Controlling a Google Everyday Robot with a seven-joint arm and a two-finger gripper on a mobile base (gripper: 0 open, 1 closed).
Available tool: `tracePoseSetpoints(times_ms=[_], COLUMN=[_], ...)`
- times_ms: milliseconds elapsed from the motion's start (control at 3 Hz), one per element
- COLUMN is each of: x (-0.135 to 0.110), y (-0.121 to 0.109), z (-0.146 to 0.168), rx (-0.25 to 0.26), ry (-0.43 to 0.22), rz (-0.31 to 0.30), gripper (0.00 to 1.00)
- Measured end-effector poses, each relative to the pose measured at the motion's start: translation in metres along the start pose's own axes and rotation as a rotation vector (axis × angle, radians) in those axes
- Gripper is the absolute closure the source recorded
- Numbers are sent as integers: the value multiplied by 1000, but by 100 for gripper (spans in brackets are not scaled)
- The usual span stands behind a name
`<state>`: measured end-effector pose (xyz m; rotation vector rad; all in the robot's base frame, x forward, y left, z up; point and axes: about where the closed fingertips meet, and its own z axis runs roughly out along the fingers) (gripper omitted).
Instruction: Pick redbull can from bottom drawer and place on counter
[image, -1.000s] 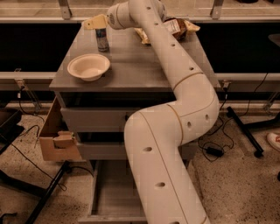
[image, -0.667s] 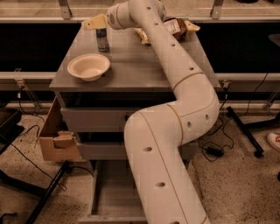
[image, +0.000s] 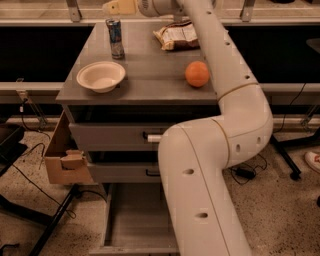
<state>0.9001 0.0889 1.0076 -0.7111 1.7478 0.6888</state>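
Observation:
The redbull can (image: 116, 38) stands upright on the counter (image: 150, 80) at its far left corner. My gripper (image: 119, 7) is at the top edge of the camera view, just above the can and apart from it, open and empty. My arm reaches over the counter's right side from the front. The bottom drawer (image: 135, 220) is pulled out below, and the part that shows holds nothing; my arm hides its right side.
A white bowl (image: 101, 76) sits at the counter's front left. An orange ball (image: 197, 74) and a snack bag (image: 177, 36) lie on the right half. A cardboard box (image: 62, 155) stands at the cabinet's left side. Cables lie on the floor.
My gripper has lifted up and away from the can, which stays standing on the counter. The arm has shifted, so the orange ball now shows.

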Motion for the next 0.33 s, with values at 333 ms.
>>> tracePoseSetpoints(times_ms=[333], x=[-39], y=[-13], z=[-58], rx=[26], ry=[-71], rz=[-11], gripper=[0])
